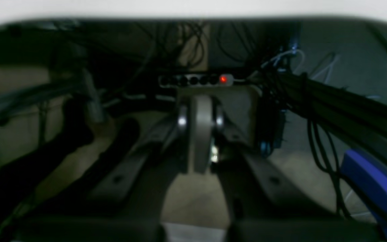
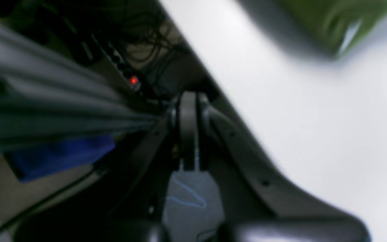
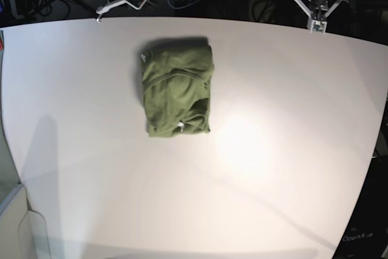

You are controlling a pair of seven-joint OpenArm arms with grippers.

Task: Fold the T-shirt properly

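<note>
Both sets of fingers are clenched on nothing. The left gripper [image 1: 200, 148] has its jaws pressed together and points off the table toward a power strip [image 1: 197, 80] and hanging cables [image 1: 317, 101]. The right gripper [image 2: 188, 134] is pinched just as tight, hanging past the table's far rim.

In the base view the right gripper [image 3: 100, 16] sits at about 11 o'clock and the left gripper [image 3: 316, 25] at about 1 o'clock, both at the far edge and well apart from the cloth.

The T-shirt [image 3: 177, 92] lies as a compact rectangle on the table [image 3: 273, 168], a little toward 11 o'clock of centre, nearer the right arm. By the look of it the fold is finished or nearly so, though the surface is lumpy with a curved ridge across it.

The main risk, as I judge it, is a closed finger dragging over that ridge on any return pass and pulling a layer open. The cables by the left arm could snag a swing.

Free room is ample from 3 through 9 o'clock; the far rim is crowded.
</note>
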